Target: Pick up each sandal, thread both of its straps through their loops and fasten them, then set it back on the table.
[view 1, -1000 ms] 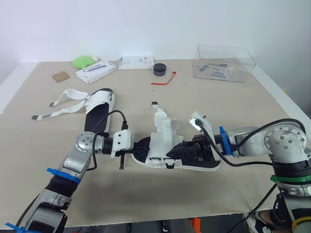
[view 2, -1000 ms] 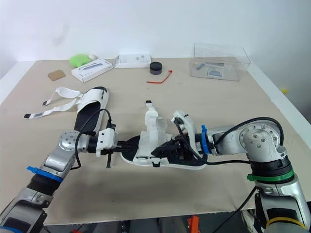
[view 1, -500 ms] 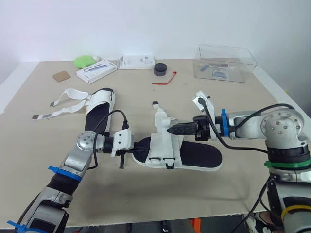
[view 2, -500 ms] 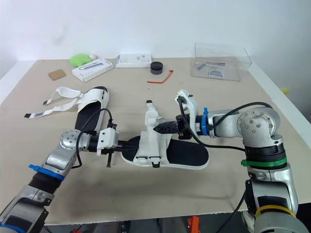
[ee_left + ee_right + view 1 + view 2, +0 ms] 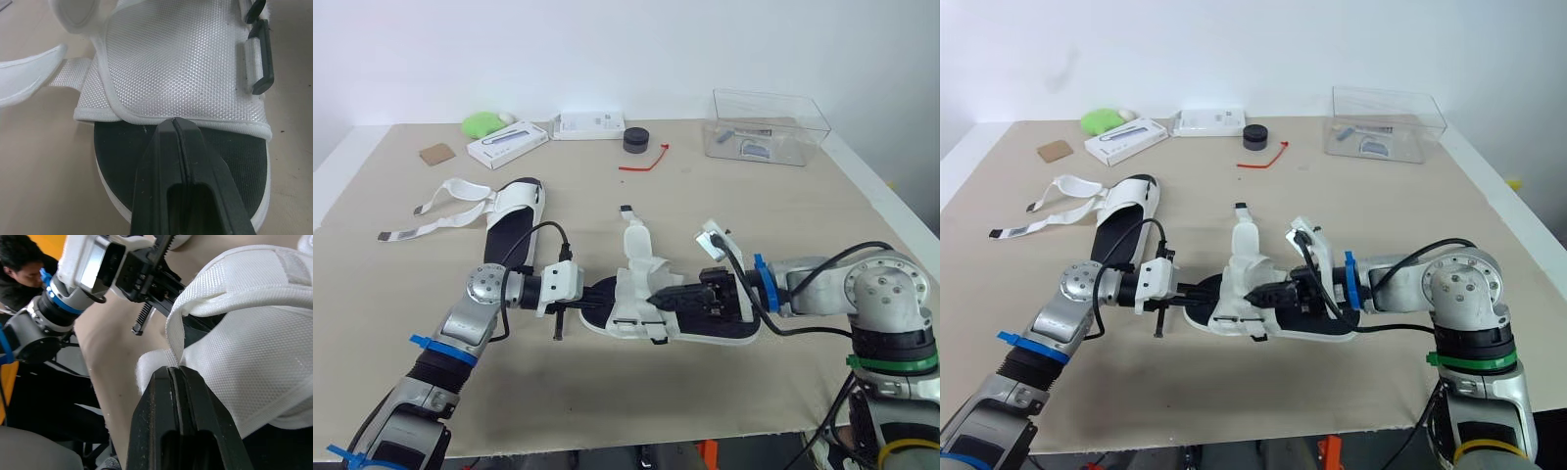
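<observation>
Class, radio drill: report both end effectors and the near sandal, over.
Left end effector shut at sandal toe. Right end effector shut on its white strap. Other sandal lies apart, straps loose.

The table (image 5: 783,215), covered in beige, carried one sandal (image 5: 641,279) flat near the front middle. A second sandal (image 5: 514,220) lay further back on the left, its loose straps (image 5: 440,201) spread out over the cover. Along the far edge sat a brown card (image 5: 436,154), a green lump (image 5: 481,123), two white boxes (image 5: 507,144) (image 5: 590,124), a black puck (image 5: 635,140), a red strip (image 5: 644,162) and, at the far right, a clear box (image 5: 767,127).
</observation>
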